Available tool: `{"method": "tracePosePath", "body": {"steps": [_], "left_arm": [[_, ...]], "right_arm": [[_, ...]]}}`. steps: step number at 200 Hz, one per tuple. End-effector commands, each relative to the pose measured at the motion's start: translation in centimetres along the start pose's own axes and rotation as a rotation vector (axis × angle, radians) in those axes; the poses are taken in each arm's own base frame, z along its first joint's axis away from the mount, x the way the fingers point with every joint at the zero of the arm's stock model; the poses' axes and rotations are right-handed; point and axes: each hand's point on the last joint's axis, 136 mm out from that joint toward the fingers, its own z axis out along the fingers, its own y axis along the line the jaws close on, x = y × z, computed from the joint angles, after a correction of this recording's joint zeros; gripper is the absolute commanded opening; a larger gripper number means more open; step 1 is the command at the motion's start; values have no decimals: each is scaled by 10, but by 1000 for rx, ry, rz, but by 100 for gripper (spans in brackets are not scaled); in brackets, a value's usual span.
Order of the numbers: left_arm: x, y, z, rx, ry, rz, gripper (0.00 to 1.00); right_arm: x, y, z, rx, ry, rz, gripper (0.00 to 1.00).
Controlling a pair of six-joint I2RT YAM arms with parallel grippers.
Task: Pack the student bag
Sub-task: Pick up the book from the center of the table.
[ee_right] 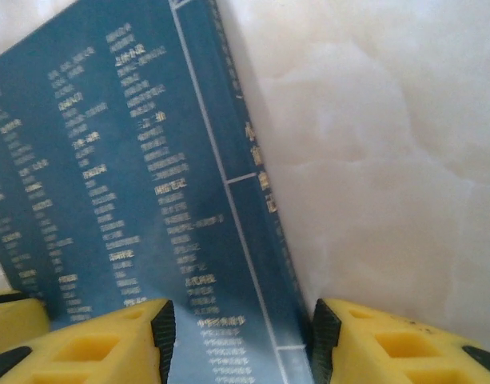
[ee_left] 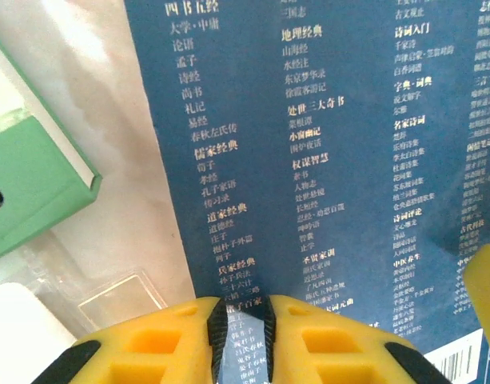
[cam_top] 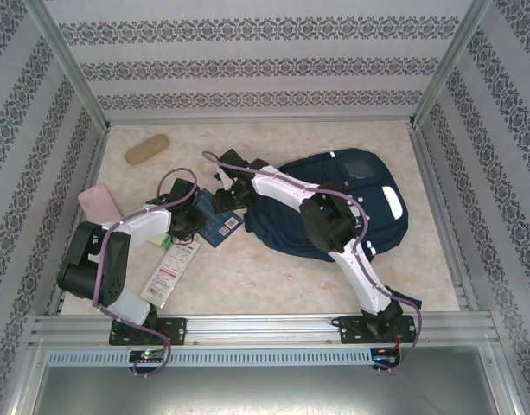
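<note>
The work surface is a pale marbled table (cam_top: 273, 277) enclosed by patterned walls. You will find the student bag (cam_top: 351, 207) lying flat on it, to the right of both grippers, with the right arm reaching across its near-left part.

A blue book (cam_top: 218, 227) lies flat on the table just left of the bag.

The left gripper (ee_left: 243, 320) stands directly over the book's printed cover. Its yellow fingers (ee_left: 324, 344) are drawn almost together, leaving a narrow slit through which the cover shows. They pinch nothing. A green box (ee_left: 37, 184) sits to the left of this gripper, and a clear plastic pack (ee_left: 109, 296) lies just beside its left finger.

The right gripper (ee_right: 243, 336) is spread wide over the book's spine edge. One of its fingers (ee_right: 109, 344) is above the cover and the other is above bare table just beside the spine. It holds nothing.
</note>
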Motion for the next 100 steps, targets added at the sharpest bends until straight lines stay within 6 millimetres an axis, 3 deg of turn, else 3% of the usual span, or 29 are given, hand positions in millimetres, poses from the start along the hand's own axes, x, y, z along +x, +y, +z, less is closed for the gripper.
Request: {"method": "tracePosePath", "body": {"steps": [1,40,77,100], "left_arm": [[24,36,25,-115,95,2,23],[25,38,25,-114,96,2,22],[26,42,24,-129,93,7,21],[27,43,25,-129,95,5,21]], "right_arm": [[33,-7,25,29,128,-15,55],[36,-16,19,124,128,-62,58],[25,8,1,42,90,-62,58],[19,4,-4,82,61,-47,59]]}}
